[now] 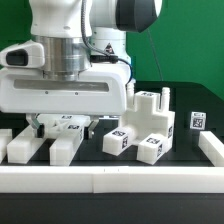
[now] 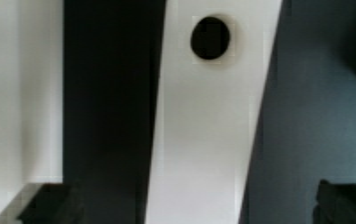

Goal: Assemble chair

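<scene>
White holed bar [image 2: 210, 130], ends cut off, end effector [image 2: 193, 203] spread wide, fingertips [image 2: 42, 205] cropped

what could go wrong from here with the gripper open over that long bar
The gripper is open astride the long bar; if it closes off-square, the bar may twist or slip. A second white piece lies close alongside, so one finger might land on it or shove it. A loose block nearby could get bumped.
</scene>
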`<action>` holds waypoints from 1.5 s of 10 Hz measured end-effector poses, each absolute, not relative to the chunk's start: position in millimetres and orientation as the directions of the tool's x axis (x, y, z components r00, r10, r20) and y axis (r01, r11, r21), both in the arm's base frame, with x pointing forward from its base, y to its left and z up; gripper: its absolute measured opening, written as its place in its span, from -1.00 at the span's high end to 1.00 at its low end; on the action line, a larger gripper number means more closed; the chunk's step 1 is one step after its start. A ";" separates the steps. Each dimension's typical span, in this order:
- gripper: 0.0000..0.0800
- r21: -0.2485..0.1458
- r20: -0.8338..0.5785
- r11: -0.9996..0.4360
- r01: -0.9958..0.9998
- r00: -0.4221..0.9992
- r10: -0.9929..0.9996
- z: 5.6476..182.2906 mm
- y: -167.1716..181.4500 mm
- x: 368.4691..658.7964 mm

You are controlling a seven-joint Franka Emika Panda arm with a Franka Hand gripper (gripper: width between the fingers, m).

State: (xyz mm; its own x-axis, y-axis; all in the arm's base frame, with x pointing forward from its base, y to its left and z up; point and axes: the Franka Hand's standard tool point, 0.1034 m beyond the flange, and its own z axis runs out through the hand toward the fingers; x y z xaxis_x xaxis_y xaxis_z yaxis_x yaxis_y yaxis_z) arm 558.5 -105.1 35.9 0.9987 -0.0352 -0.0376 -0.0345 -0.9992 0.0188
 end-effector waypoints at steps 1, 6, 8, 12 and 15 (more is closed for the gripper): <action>-0.62 0.019 -0.039 -0.999 -0.035 0.999 -0.035 35.8 -105.8 558.1; -0.62 0.022 -0.054 -0.999 -0.028 0.998 -0.029 19.2 -102.1 552.1; -0.62 0.021 -0.060 -0.999 -0.024 0.998 -0.025 15.4 -99.2 550.7; -0.62 0.027 -0.070 -0.999 -0.024 0.997 -0.026 5.8 -100.7 545.9; -0.62 0.025 -0.070 -0.999 -0.019 0.997 -0.021 5.4 -96.0 547.1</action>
